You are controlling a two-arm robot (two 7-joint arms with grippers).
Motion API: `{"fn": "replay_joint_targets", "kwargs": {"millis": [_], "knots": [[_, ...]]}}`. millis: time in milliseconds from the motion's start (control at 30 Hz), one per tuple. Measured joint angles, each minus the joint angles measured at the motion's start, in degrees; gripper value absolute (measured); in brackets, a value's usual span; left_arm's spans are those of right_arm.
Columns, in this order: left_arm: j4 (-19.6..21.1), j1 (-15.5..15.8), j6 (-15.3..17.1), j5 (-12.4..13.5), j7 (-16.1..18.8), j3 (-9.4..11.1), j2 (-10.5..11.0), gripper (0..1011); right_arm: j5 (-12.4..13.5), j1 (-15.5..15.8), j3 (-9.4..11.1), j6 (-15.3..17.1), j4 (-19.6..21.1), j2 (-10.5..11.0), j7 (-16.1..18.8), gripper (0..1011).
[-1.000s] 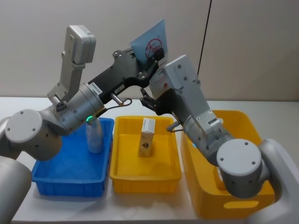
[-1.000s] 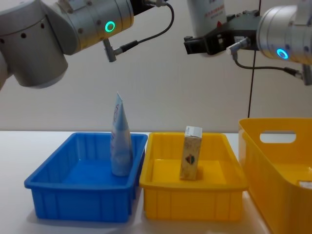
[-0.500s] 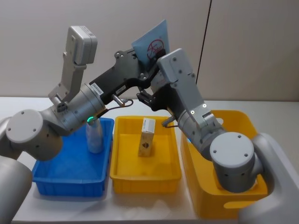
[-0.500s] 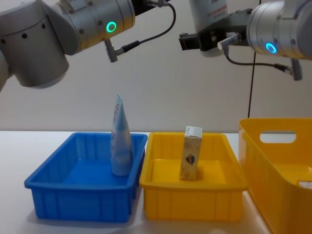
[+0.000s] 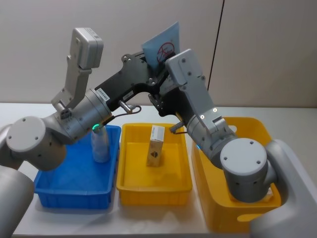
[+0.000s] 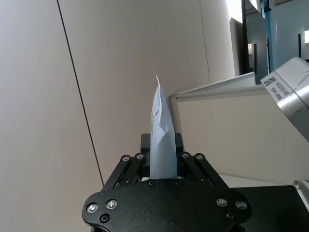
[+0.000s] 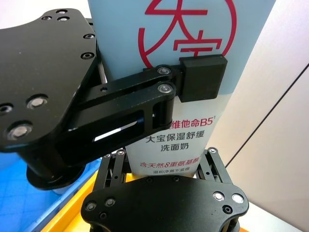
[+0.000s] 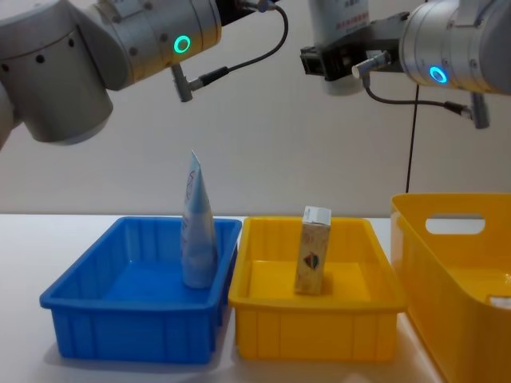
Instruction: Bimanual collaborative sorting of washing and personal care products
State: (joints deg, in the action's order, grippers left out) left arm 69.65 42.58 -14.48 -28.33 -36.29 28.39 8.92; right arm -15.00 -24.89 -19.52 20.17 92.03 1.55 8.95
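Observation:
A pale blue tube with red print (image 5: 163,42) hangs high above the trays, and my left gripper (image 5: 161,57) is shut on its flat upper part. The left wrist view has the tube (image 6: 161,140) edge-on between that gripper's fingers. My right gripper (image 5: 157,91) has come in level and stands half open, its jaws either side of the tube's lower end (image 7: 166,159). A left finger pad (image 7: 203,77) presses the printed face. A second tube (image 8: 197,231) stands in the blue tray (image 8: 128,331). A beige carton (image 8: 313,251) stands in the yellow tray (image 8: 311,335).
A deep yellow bin (image 8: 455,279) with a handle slot stands to the right of the two trays, with something white (image 8: 499,302) lying low inside it. All three containers sit side by side on a white table in front of a plain wall.
My right gripper has partly closed and its forearm has swung closer to the held tube. The tube has shifted slightly to the right. The left arm and the tray contents are unchanged.

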Motion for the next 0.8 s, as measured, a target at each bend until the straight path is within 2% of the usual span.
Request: {"fn": "replay_joint_targets", "kwargs": {"millis": [400, 800], "knots": [[-0.02, 0.0, -0.05, 0.0, -0.06, 0.05, -0.01, 224, -0.02, -0.13, 0.02, 0.11, -0.12, -0.21, -0.05, 492], [-0.02, 0.0, -0.05, 0.0, -0.06, 0.05, -0.01, 224, -0.02, -0.19, 0.01, 0.15, -0.2, -0.28, -0.04, 470]]}}
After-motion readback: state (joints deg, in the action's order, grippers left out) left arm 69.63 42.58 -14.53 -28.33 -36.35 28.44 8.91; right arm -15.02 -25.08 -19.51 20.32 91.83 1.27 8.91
